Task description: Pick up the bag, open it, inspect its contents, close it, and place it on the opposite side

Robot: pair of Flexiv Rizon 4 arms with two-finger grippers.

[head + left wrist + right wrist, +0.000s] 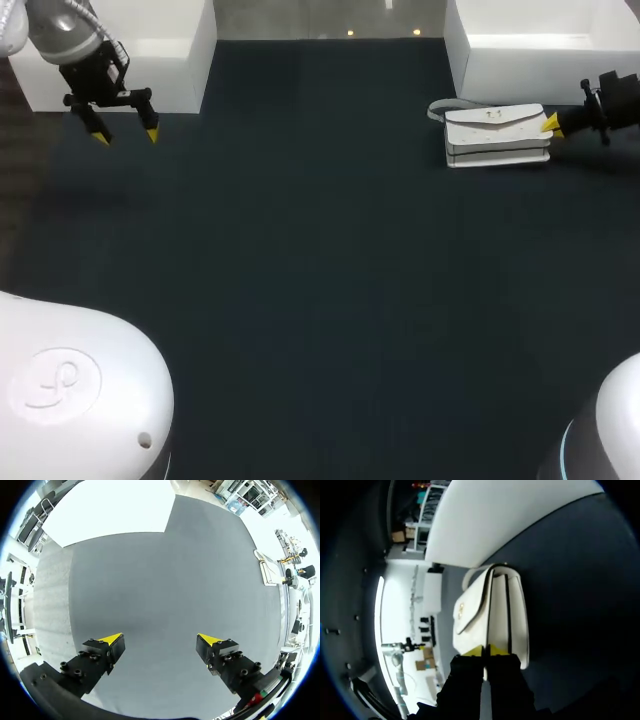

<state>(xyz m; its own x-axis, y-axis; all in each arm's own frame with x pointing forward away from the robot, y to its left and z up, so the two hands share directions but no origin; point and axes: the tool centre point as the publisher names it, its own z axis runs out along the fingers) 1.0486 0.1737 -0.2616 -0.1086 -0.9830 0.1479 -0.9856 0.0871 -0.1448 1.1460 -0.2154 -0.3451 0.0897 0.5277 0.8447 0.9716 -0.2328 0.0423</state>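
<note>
A white flap bag (497, 135) with a grey strap lies flat on the dark table at the far right, flap closed. My right gripper (551, 125) comes in from the right, and its yellow tips grip the bag's right end. From the right wrist, the bag (492, 610) stretches straight ahead of the gripper (485, 651); the tips are closed on its near edge, gripping it. My left gripper (125, 135) hangs wide open over the far left of the table. Its wrist view shows the gripper (160, 641) empty and the bag (265, 570) far off.
A white box (110, 50) stands at the back left behind my left gripper. Another white box (540, 40) stands at the back right just behind the bag. The dark mat (320, 280) spans the table between them.
</note>
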